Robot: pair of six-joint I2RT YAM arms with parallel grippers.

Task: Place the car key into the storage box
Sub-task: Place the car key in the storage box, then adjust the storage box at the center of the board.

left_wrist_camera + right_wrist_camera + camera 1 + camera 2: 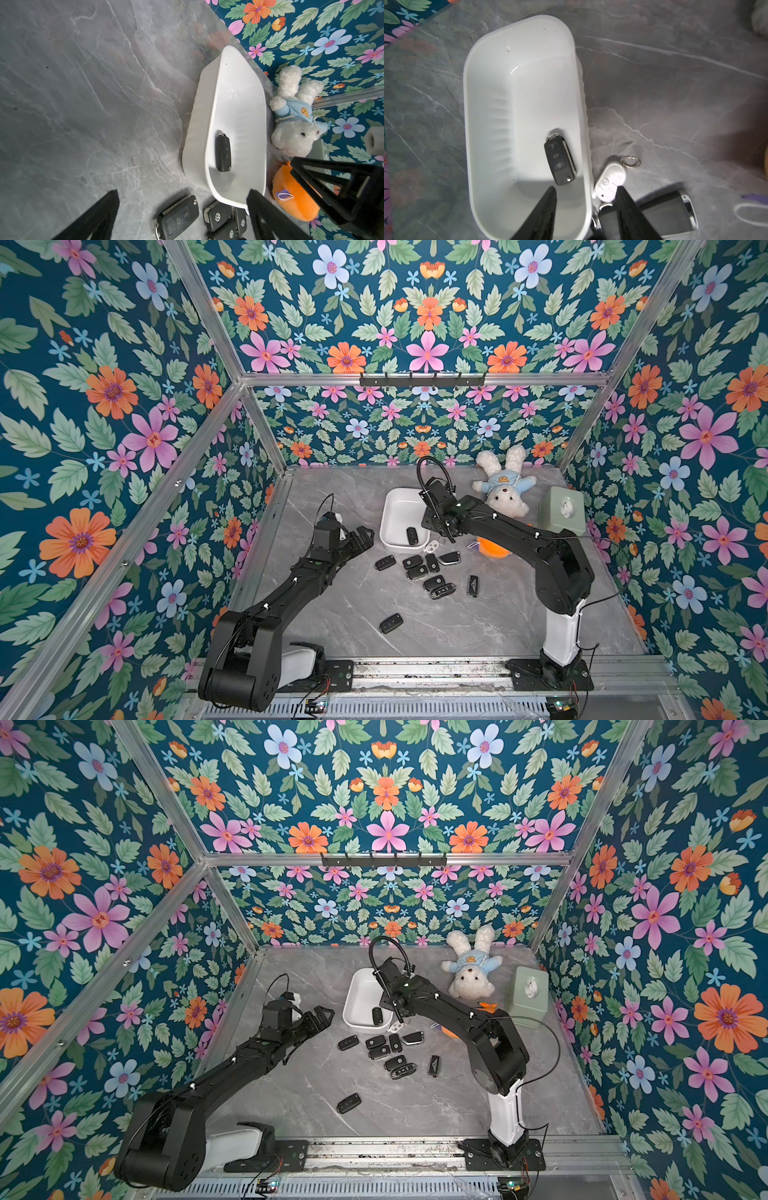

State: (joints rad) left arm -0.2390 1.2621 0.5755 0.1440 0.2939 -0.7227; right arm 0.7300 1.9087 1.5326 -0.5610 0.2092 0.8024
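Grey marble tabletop (340,614), white storage box (400,510) with black car key (412,536) lying flat inside near one end, right gripper (585,188) above that end, jaws parted and empty, left gripper (183,190) beside the box, jaws spread wide, holding nothing

vw emblems on the black key fobs (217,216) just outside the storage box (197,128)

white storage box (488,124), black car key (559,161), grey marbled table (675,83)
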